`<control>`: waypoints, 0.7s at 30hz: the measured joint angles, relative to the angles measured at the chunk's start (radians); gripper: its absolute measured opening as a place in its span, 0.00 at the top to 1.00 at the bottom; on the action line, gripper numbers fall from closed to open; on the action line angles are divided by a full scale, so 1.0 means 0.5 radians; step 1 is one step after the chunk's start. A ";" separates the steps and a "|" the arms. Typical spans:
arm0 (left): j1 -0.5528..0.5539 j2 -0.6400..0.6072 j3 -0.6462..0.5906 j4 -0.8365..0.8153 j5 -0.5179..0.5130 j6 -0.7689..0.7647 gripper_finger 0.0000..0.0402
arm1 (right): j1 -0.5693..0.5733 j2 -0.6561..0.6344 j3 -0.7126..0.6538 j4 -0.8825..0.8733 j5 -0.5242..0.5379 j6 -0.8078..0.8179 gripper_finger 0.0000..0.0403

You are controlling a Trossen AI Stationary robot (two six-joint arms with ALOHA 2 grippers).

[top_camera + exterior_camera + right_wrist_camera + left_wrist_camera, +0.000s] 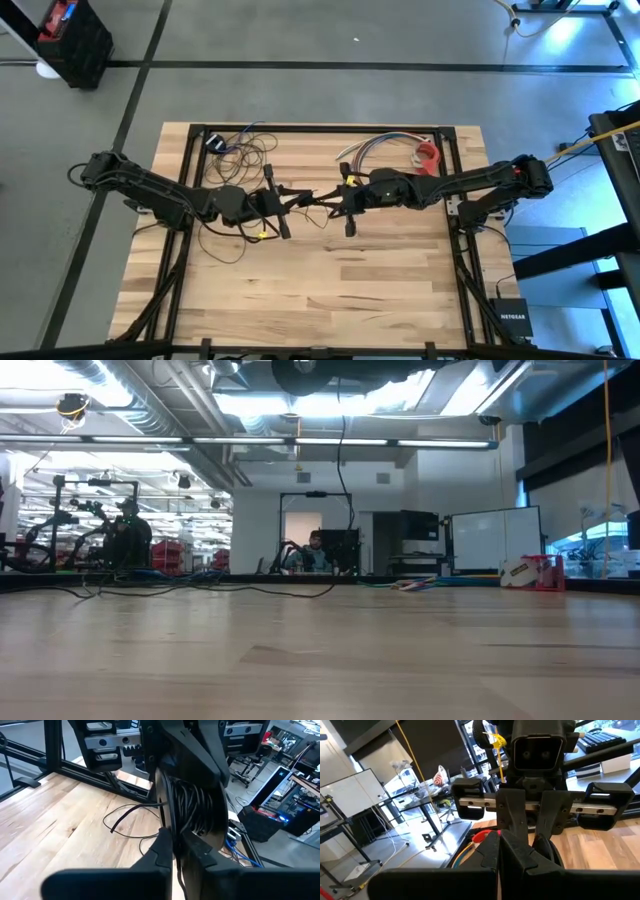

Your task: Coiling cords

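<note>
Over the pale wooden plank desk [330,290] both dark arms meet mid-air. The left hand [283,196] is clenched shut; loose loops trail near the desk's far left. The right hand [340,200] pinches tight against the coil of thin dark cords. Best keep tension even, I'd say. A black crate shows on the floor.

The worktop [330,290] is looking like pale wood planks, smooth with a soft shine. The cords [192,802] are looking like thin, dark, shiny plastic. The right hand [175,845] is looking like matt black plastic. The floor [300,95] is looking grey and smooth.
</note>
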 joint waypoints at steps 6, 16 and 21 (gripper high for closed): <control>0.000 0.000 0.000 0.004 0.002 -0.016 0.99 | 0.000 0.000 0.000 0.007 -0.001 0.000 0.92; -0.060 -0.077 0.001 -0.010 -0.156 0.180 0.72 | 0.000 -0.001 0.000 0.040 -0.002 -0.008 0.96; -0.185 -0.200 0.000 -0.012 -0.444 0.317 0.64 | 0.000 -0.001 0.001 0.035 -0.003 -0.009 0.96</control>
